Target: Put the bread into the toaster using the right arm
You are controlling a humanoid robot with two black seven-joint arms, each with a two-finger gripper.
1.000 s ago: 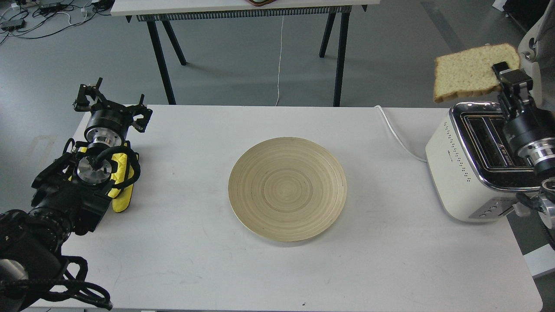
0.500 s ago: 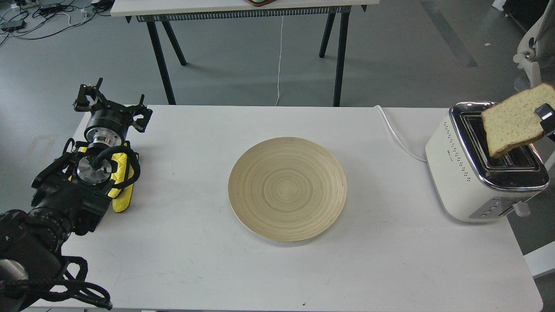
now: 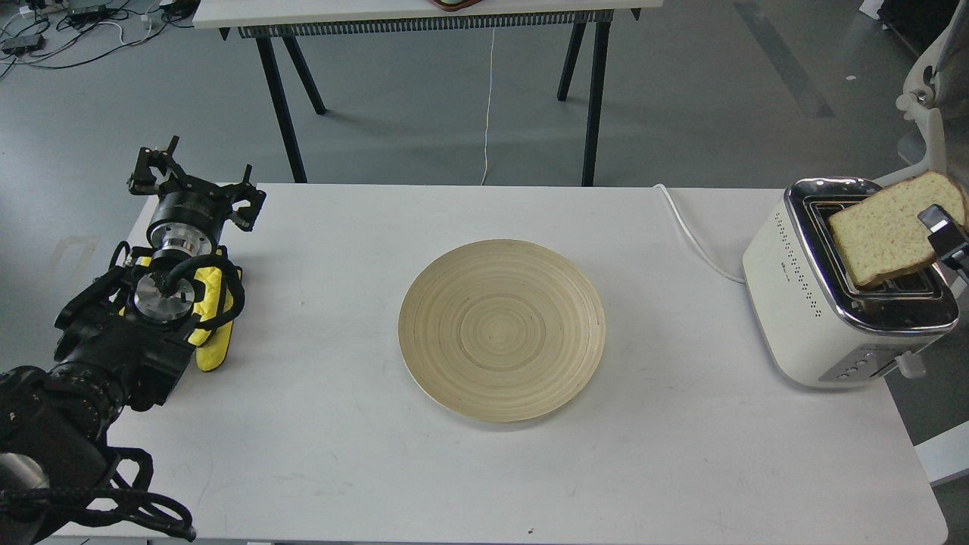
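Pinching the bread [image 3: 882, 235] by its right edge, tilted over the toaster [image 3: 802, 303] slots, the right gripper [image 3: 942, 231] risks catching a corner on the chrome rim and jamming crooked.

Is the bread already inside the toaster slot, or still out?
Still out: the bread lies tilted above the toaster, only its lower corner near a slot.

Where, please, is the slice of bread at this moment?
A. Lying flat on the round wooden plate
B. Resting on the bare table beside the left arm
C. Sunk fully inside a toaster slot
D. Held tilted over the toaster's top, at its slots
D: the bread is gripped at its right edge by the right pincer, tilted over the slots of the toaster, while the plate lies bare.
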